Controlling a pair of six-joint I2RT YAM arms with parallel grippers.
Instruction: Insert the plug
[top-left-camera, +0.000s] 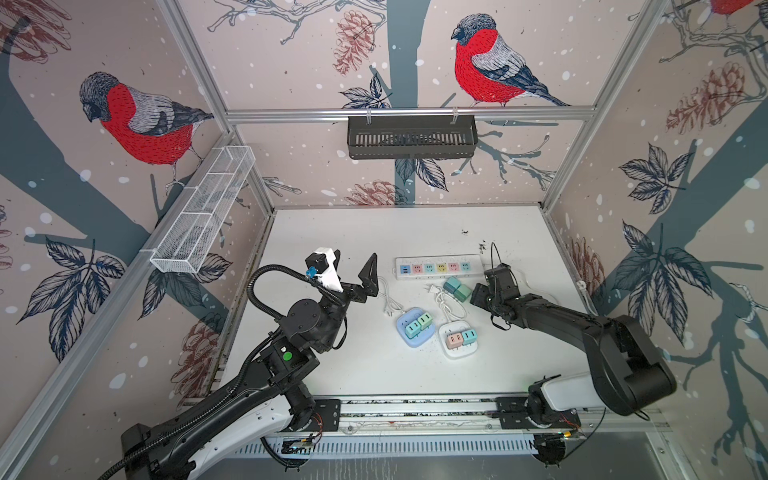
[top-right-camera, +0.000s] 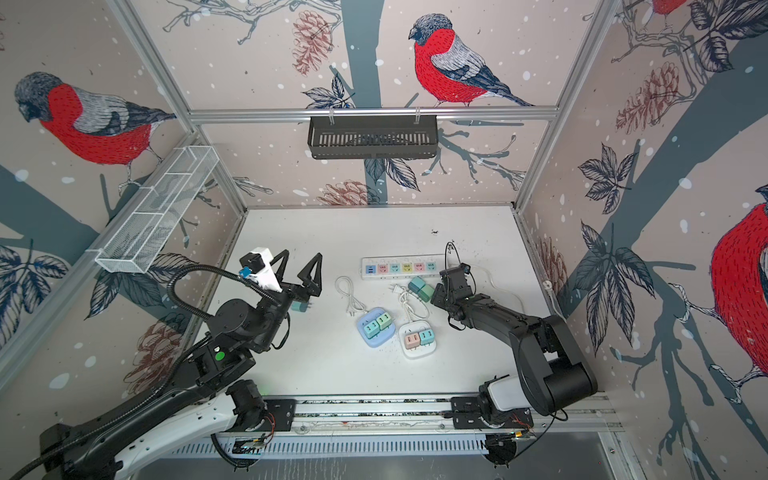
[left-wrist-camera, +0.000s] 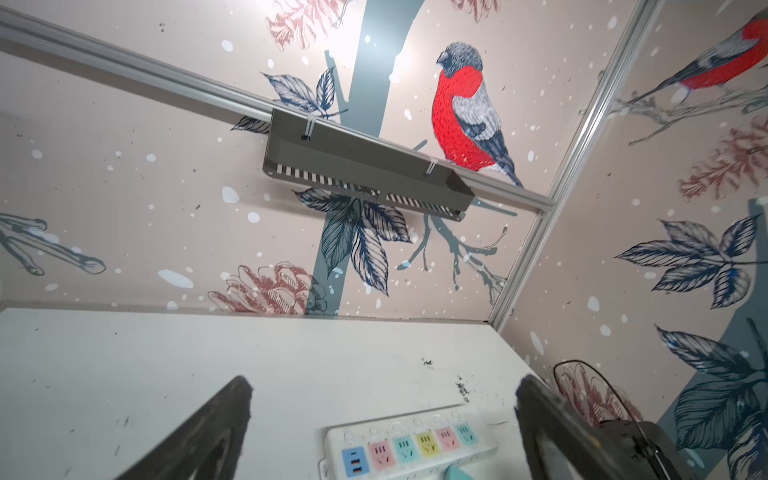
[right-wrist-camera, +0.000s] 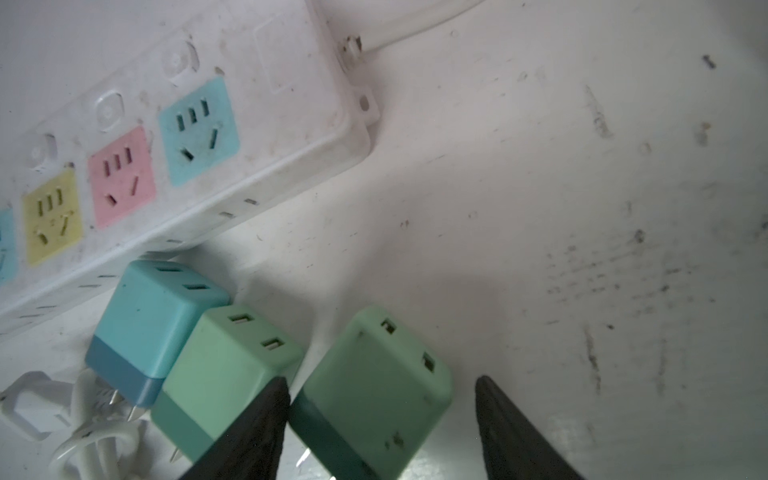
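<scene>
Step in hand: judged to be the pick-up of one cube plug for insertion into the power strip (right-wrist-camera: 174, 137).
Right gripper (right-wrist-camera: 380, 419): jaws part open and straddling a green cube plug (right-wrist-camera: 374, 395). In the right wrist view one finger sits at the plug's side; the other finger stands apart from it, so no firm grip shows.
Left gripper (top-right-camera: 299, 270): jaws spread wide, nothing between them, raised above the table (top-left-camera: 415, 374) on the left, well apart from the plugs.
Target plug location: on the table, just beside two more cube plugs, a blue one (right-wrist-camera: 153, 316) and a green one (right-wrist-camera: 224, 365), all close to the long edge of the power strip.
Plug pose: lying on its side; metal prongs peek out near the gripper end, USB slots show at the other end.
Free sockets: the teal (right-wrist-camera: 199, 133), pink (right-wrist-camera: 120, 178) and yellow (right-wrist-camera: 52, 216) sockets of the strip all look empty.
Other items: a blue socket block (top-left-camera: 415, 328) and a white socket block (top-left-camera: 459, 340) nearer the front, each carrying two small plugs, with loose white cords.
Grip advice: centre the jaws on the plug's two flat sides before closing; the neighbouring green plug is close to the inner finger and could be nudged.
Insertion advice: lift clear, turn the prongs down, align them with the socket slots, press straight.
Risk: an off-centre pinch may rotate the cube.
</scene>
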